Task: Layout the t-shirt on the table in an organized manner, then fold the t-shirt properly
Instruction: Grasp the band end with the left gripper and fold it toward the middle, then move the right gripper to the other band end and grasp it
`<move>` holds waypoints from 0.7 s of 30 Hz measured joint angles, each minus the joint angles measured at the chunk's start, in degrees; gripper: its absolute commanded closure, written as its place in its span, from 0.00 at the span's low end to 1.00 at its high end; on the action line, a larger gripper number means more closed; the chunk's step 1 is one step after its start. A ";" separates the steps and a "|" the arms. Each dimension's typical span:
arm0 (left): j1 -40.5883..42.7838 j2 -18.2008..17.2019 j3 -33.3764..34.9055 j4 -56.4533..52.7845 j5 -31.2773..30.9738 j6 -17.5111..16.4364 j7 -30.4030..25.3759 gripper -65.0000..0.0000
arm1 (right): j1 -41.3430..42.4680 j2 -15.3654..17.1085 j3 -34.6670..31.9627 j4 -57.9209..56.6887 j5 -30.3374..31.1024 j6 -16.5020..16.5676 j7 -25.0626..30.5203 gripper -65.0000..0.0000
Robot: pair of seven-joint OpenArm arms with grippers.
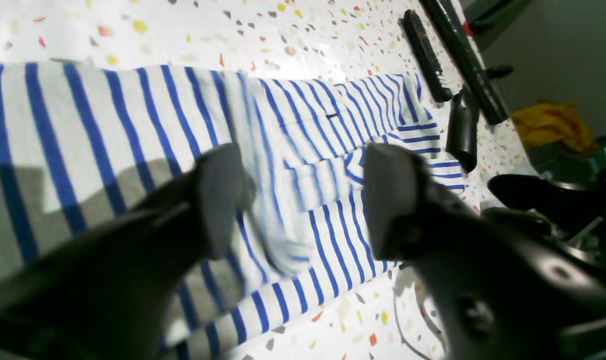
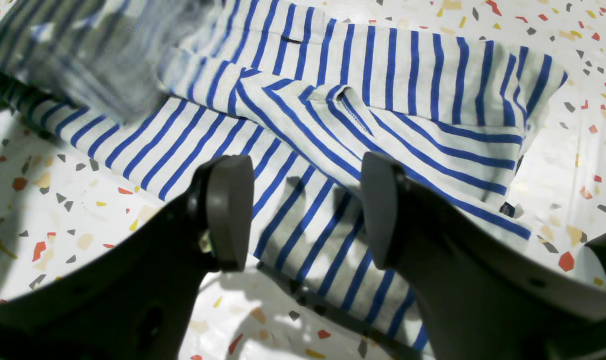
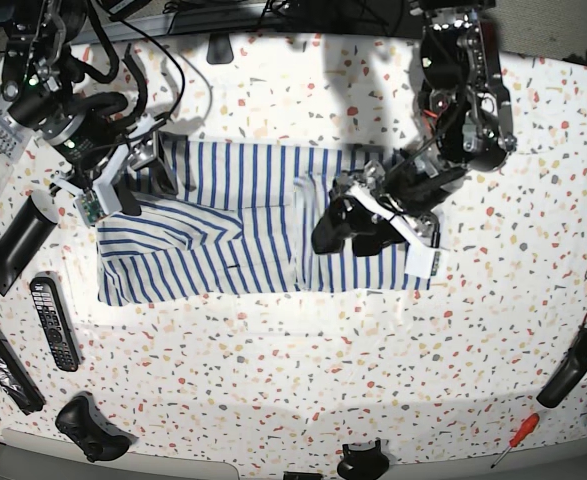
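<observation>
The t-shirt [image 3: 243, 200], white with blue stripes, lies partly folded along the table [image 3: 323, 380], one layer turned over along its near long side. My left gripper [image 3: 335, 225] hovers over the shirt's right part. In the left wrist view this gripper [image 1: 303, 200] is open above the t-shirt [image 1: 108, 125], with a blurred loose fold of cloth [image 1: 278, 240] between the fingers and no grip on it. My right gripper [image 3: 143, 175] is at the shirt's left end. In the right wrist view it [image 2: 303, 210] stands open just above the striped cloth [image 2: 408, 80], holding nothing.
One remote [image 3: 53, 322] and black bars [image 3: 13, 250] lie left of the shirt. A game controller [image 3: 93, 428] sits at the front left, a red screwdriver [image 3: 518, 437] and a black tool [image 3: 570, 370] at the front right. Cables cross the table's back edge.
</observation>
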 measured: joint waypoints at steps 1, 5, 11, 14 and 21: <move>-0.02 0.02 0.00 0.00 -0.17 0.00 0.00 0.36 | 0.00 0.00 0.00 0.00 0.00 0.00 0.02 0.49; 0.00 0.02 0.00 0.00 -0.07 -0.66 -0.15 0.36 | 0.17 0.00 0.13 0.00 0.00 -0.02 0.52 0.49; -0.02 0.02 0.00 0.00 0.07 -1.07 -0.13 0.36 | 2.69 -0.04 1.51 -0.50 -0.26 -3.23 -0.44 0.49; -0.04 0.00 0.00 0.00 0.24 -1.07 0.31 0.36 | 7.08 -0.13 5.27 -2.47 -0.63 -8.98 -0.92 0.49; -0.17 0.00 0.04 0.00 0.24 -1.09 3.08 0.36 | 18.82 -0.13 10.27 -12.76 -0.13 -8.85 -14.58 0.49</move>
